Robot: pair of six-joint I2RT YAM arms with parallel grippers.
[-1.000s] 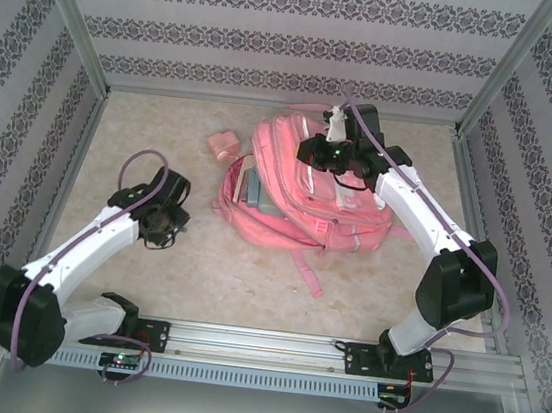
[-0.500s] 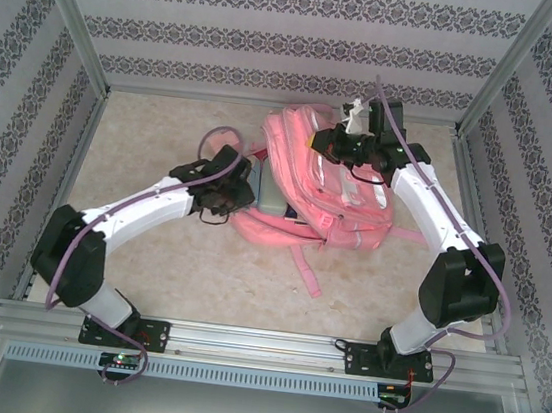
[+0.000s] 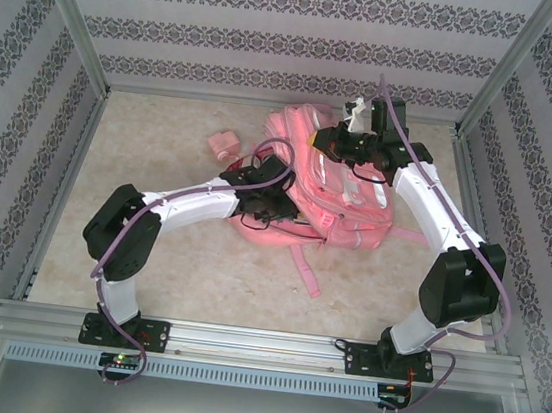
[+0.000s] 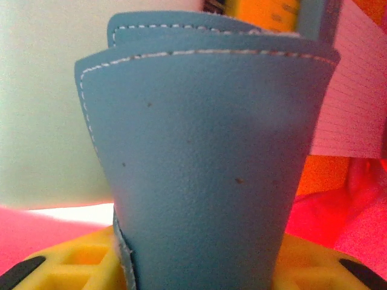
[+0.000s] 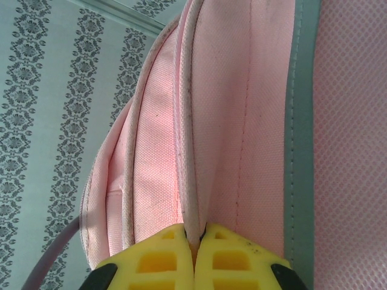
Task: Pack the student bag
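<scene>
Right end effector [image 5: 195, 234] pinches the student bag [image 3: 357, 219]; left end effector [image 3: 273, 199], grip unclear, meets blue case [image 4: 205, 163] inside.

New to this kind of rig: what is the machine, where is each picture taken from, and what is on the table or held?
The machine is a left arm and a right arm, bolted side by side. The top view looks down from above and behind them; the others come from wrist cameras. On the table lie a pink student bag and a small pink box. The right hand is shut on a fold of the bag's fabric. The left hand is at the bag's left edge, yellow fingers either side of a blue stitched cover; whether it grips is unclear.
</scene>
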